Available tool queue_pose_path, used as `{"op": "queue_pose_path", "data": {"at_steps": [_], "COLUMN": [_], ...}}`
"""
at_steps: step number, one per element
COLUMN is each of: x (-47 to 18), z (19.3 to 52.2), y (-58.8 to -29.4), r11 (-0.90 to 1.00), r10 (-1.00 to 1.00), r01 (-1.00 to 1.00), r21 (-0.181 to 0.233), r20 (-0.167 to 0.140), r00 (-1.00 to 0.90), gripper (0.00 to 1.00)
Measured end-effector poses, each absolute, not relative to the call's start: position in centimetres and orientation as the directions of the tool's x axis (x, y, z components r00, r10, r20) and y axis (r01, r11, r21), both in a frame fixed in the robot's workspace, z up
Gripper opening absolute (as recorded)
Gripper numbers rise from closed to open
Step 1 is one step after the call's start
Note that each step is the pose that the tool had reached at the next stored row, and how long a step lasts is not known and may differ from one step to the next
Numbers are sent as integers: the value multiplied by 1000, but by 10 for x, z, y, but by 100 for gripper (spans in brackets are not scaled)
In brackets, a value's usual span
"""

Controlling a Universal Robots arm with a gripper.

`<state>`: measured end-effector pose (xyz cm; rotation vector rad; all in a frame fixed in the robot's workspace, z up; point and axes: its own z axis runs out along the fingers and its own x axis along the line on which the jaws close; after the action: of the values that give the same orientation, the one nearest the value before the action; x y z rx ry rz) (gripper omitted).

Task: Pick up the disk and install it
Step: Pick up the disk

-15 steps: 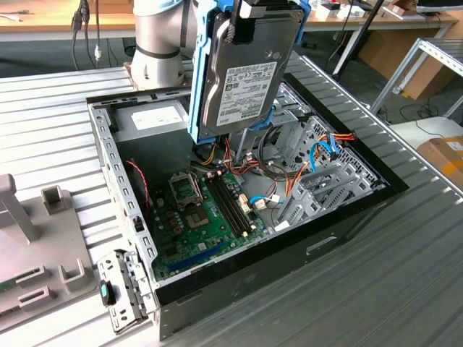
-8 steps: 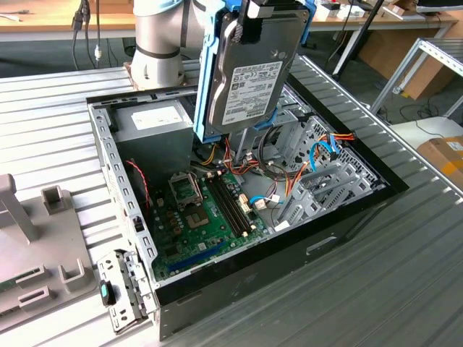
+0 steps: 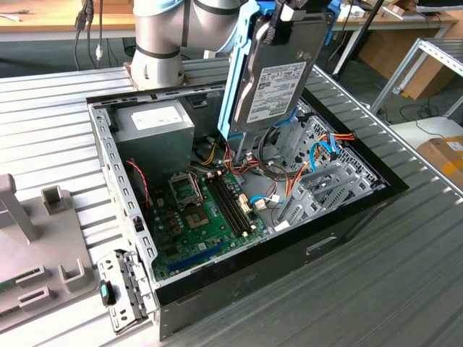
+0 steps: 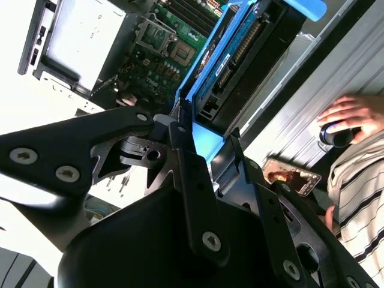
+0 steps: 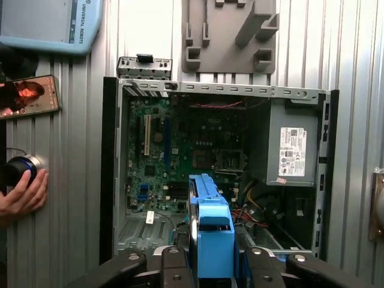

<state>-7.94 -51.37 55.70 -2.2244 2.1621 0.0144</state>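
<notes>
1. In the exterior view, the claw (image 3: 293, 13) sits at 12 o'clock and is clamped on the top end of the disk (image 3: 278, 72). The disk hangs at 6 o'clock from the claw. It stands on end, with its long side running almost up and down. It is in the air over the open computer case (image 3: 289, 264). We think the metal cage (image 3: 325, 170), at about 4 o'clock from the disk's low end, is where it belongs. Wires (image 3: 246, 163) bunch up just under the disk, so room is tight there. Above the case the air is open.
2. In the second wrist view, the claw (image 4: 210, 153) squeezes the disk (image 4: 240, 54) by its blue edge with two fingers (image 4: 187, 162). The disk points away from the claw toward the green board (image 4: 162, 54). A person's hand (image 4: 351, 114) rests well apart, outside the case.
3. In the first wrist view, we see the disk (image 5: 213, 225) edge-on in the claw (image 5: 213, 267), over the inside of the computer case (image 5: 108, 180). The case walls ring it all around.
</notes>
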Motion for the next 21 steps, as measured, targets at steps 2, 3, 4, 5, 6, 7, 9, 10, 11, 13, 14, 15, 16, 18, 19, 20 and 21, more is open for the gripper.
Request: {"op": "queue_pose_path", "data": {"at_steps": [2,3,4,5,6,7,9,10,11,13,14,15,16,18,19,20,21], "x": [-77,-76,-74,-73,-73,-73,-73,-73,-73,-73,-73,-73,-73,-73,-73,-73,-73], "z": [557,556,556,556,556,556,556,556,556,554,554,553,552,551,551,550,549], "y": [-518,-521,-524,-524,-524,-524,-524,-524,-525,-526,-527,-527,-528,-530,-531,-532,-533], "r11": [-28,-29,-29,-29,-29,-29,-29,-29,-29,-29,-29,-29,-29,-29,-29,-29,-29], "r10": [-999,-999,-999,-999,-999,-999,-999,-999,-999,-999,-999,-999,-999,-999,-999,-999,-999], "r01": [-999,-999,-999,-999,-999,-999,-999,-999,-999,-999,-999,-999,-999,-999,-999,-999,-999], "r21": [-22,-22,-22,-22,-22,-22,-22,-22,-22,-22,-22,-22,-22,-22,-22,-22,-22], "r20": [-34,-34,-34,-34,-34,-34,-34,-34,-34,-34,-34,-34,-34,-34,-34,-34,-34], "r00": [29,30,30,30,30,30,30,30,30,30,30,30,30,30,30,30,30], "gripper": [36,36,36,36,36,36,36,36,36,36,36,36,36,36,36,36,36]}}
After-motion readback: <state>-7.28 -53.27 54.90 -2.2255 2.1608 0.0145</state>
